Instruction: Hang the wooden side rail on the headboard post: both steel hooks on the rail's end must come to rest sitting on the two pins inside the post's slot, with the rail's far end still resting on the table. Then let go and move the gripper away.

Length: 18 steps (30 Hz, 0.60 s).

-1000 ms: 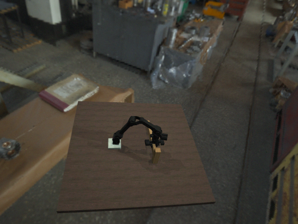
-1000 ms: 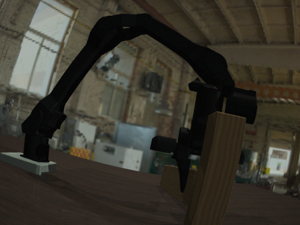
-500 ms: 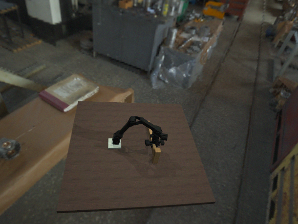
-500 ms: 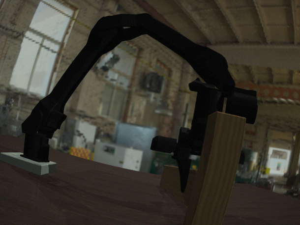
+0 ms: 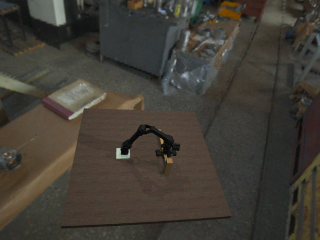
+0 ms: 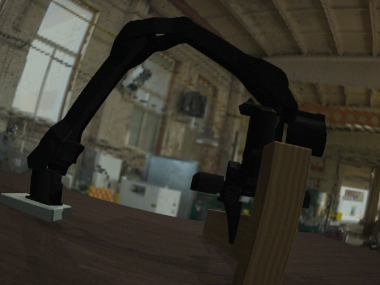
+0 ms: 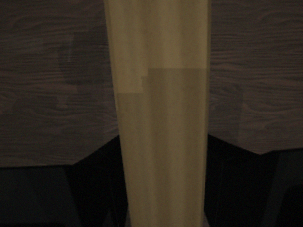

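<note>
The wooden side rail [image 5: 160, 141] [image 6: 218, 226] [image 7: 161, 114] is a long pale board standing on edge. It runs from the back of the table towards the headboard post [image 5: 168, 167] [image 6: 281, 199], an upright wooden block. The rail's near end is at the post, but whether they touch cannot be told. Its far end looks low, at the table top. My gripper [image 5: 167, 154] [image 7: 157, 133] points down and is shut on the rail close behind the post, one finger on each side. The hooks, the slot and the pins are hidden in all views.
The arm's pale base plate [image 5: 119, 157] [image 6: 28, 208] is at the left on the dark wooden table [image 5: 105, 194] [image 6: 109, 255]. The arm arches over from there to the rail. In the exterior view, the tall post stands in front of part of the gripper.
</note>
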Tool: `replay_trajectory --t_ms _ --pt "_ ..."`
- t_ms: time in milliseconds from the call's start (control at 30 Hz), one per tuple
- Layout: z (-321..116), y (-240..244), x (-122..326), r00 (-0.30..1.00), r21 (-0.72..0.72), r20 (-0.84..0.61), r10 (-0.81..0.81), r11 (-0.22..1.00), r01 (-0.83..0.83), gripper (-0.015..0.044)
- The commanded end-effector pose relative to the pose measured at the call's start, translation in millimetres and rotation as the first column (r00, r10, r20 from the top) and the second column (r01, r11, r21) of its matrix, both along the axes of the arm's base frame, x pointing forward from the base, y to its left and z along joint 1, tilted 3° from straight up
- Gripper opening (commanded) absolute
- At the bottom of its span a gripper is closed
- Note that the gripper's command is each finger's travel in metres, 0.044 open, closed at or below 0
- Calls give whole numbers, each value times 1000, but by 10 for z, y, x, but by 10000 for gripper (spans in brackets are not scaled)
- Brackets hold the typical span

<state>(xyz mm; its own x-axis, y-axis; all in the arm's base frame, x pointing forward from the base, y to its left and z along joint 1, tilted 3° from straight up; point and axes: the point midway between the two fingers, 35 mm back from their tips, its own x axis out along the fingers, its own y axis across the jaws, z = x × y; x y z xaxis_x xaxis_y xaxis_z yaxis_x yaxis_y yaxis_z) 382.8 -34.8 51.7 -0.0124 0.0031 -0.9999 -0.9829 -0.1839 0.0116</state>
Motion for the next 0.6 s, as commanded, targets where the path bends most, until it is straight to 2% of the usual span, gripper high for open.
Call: replay_trajectory --t_ms 0,567 --pt "23 -15 20 1000 -3 9 2 1000 -2 0" --pt "35 -34 24 1000 -4 9 2 1000 -2 0"
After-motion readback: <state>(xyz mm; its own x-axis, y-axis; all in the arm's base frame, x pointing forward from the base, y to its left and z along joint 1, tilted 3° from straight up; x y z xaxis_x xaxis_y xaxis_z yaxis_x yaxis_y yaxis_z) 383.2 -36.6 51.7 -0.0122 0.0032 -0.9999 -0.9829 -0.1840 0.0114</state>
